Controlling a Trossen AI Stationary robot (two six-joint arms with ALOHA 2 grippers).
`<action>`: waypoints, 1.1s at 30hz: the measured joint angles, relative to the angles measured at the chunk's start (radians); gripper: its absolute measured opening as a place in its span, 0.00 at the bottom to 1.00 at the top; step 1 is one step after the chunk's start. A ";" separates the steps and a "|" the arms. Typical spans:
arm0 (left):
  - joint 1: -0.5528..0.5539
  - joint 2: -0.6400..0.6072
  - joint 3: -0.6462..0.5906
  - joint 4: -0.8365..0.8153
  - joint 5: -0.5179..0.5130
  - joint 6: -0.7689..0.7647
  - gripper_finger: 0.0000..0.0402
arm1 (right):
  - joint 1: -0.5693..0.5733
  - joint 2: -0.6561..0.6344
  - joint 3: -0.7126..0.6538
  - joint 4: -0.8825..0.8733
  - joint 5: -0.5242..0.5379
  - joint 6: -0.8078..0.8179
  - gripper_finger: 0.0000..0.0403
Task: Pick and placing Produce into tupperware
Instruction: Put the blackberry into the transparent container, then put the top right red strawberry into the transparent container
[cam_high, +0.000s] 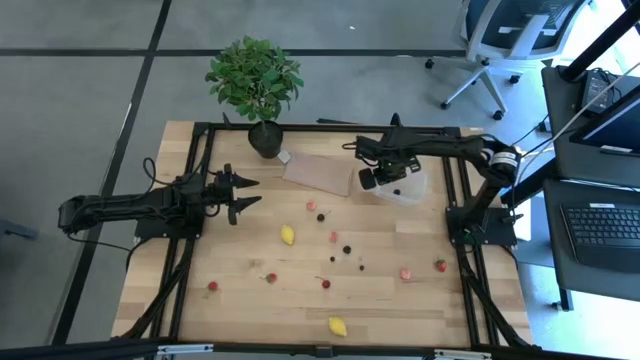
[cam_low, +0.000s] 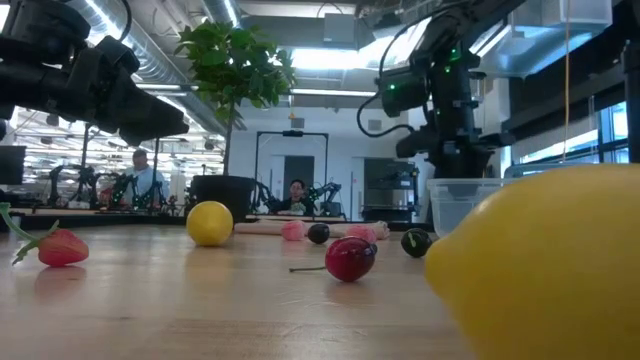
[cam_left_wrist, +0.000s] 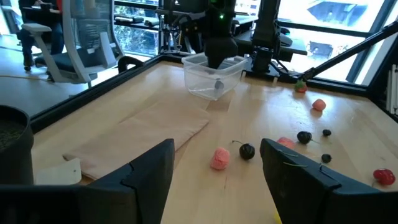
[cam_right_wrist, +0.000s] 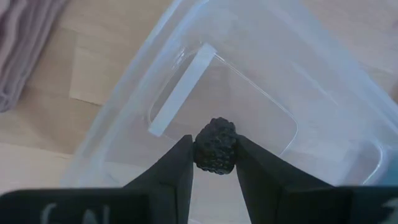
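The clear tub (cam_high: 403, 186) stands at the table's far right; it also shows in the right wrist view (cam_right_wrist: 249, 106) and the left wrist view (cam_left_wrist: 211, 78). My right gripper (cam_right_wrist: 214, 163) hangs over the tub, shut on a dark bumpy berry (cam_right_wrist: 216, 147). My left gripper (cam_high: 247, 194) is open and empty above the table's left half. Two yellow lemons (cam_high: 288, 235) (cam_high: 338, 326), red and pink berries (cam_high: 405, 273) and dark cherries (cam_high: 347, 249) lie scattered on the wood. My right gripper pinches the dark berry by its two sides (cam_right_wrist: 200, 153) between its two fingertips. The fingers come from above, pointing down into the tub's opening. The berry is lifted clear above the tub's bottom.
A flat brown sheet (cam_high: 320, 171) lies left of the tub. A potted plant (cam_high: 254, 82) stands at the far edge. Black frame rails (cam_high: 200, 150) run along the table's left, right and far sides. An office chair (cam_high: 505, 40) and desks stand beyond the table.
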 joint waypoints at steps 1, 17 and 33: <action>0.000 0.000 0.000 0.000 0.000 0.000 0.58 | 0.001 0.001 0.000 0.000 -0.001 -0.014 0.28; 0.000 0.000 0.000 0.000 0.000 0.050 0.58 | 0.002 0.000 0.000 0.002 -0.001 -0.020 0.42; 0.000 0.000 0.000 0.000 0.000 0.048 0.58 | 0.217 -0.288 0.128 -0.241 -0.039 0.067 0.55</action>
